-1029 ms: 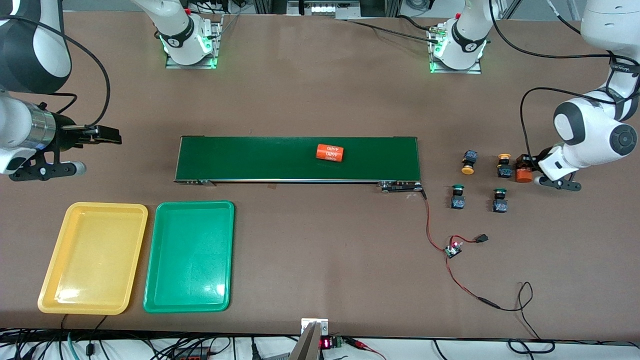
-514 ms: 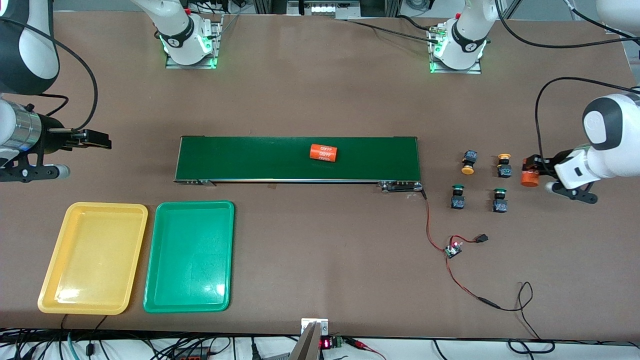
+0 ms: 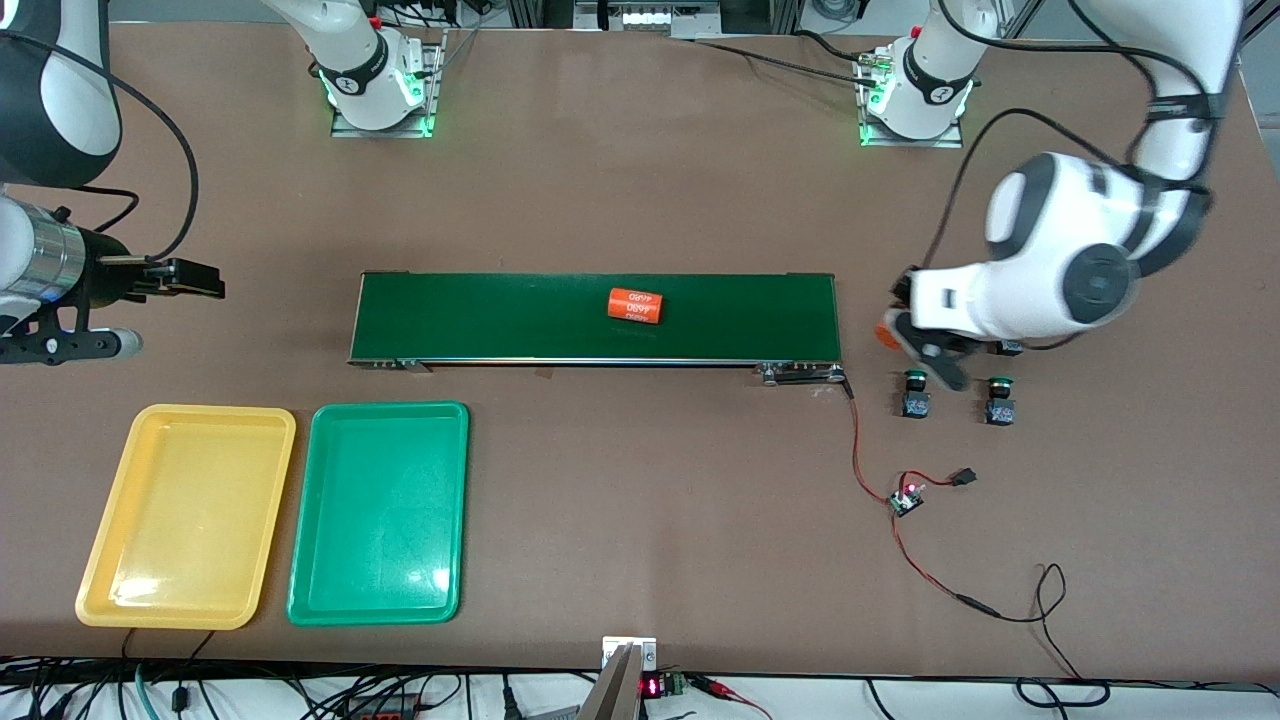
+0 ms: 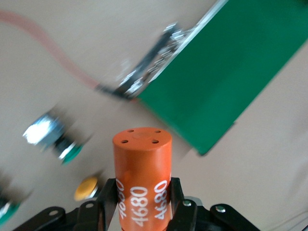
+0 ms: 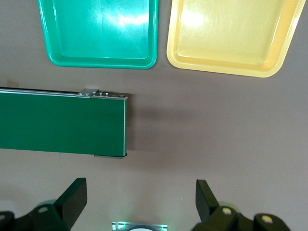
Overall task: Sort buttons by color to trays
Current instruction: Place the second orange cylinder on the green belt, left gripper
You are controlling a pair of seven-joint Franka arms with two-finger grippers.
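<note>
Two green-capped buttons (image 3: 915, 393) (image 3: 998, 400) stand on the table past the belt's end, toward the left arm's end. In the front view the left arm hides the yellow-capped ones; the left wrist view shows one yellow cap (image 4: 86, 187) and a green-capped button (image 4: 57, 139). My left gripper (image 3: 905, 335) (image 4: 143, 185) hangs over that cluster, shut on an orange "4680" cylinder (image 4: 142, 163). The yellow tray (image 3: 185, 515) (image 5: 231, 38) and green tray (image 3: 380, 510) (image 5: 101, 33) lie side by side with nothing in them. My right gripper (image 3: 130, 343) (image 5: 140, 187) waits open over bare table.
A long dark green conveyor belt (image 3: 500, 318) (image 4: 231, 72) (image 5: 62, 122) crosses the table's middle with a second orange cylinder (image 3: 636, 305) lying on it. A small circuit board (image 3: 907, 497) with red wires lies nearer the front camera than the buttons.
The left arm has swung over the buttons toward the belt's end, carrying its orange cylinder. The cylinder on the belt has slid toward the right arm's end. The right gripper drew back slightly.
</note>
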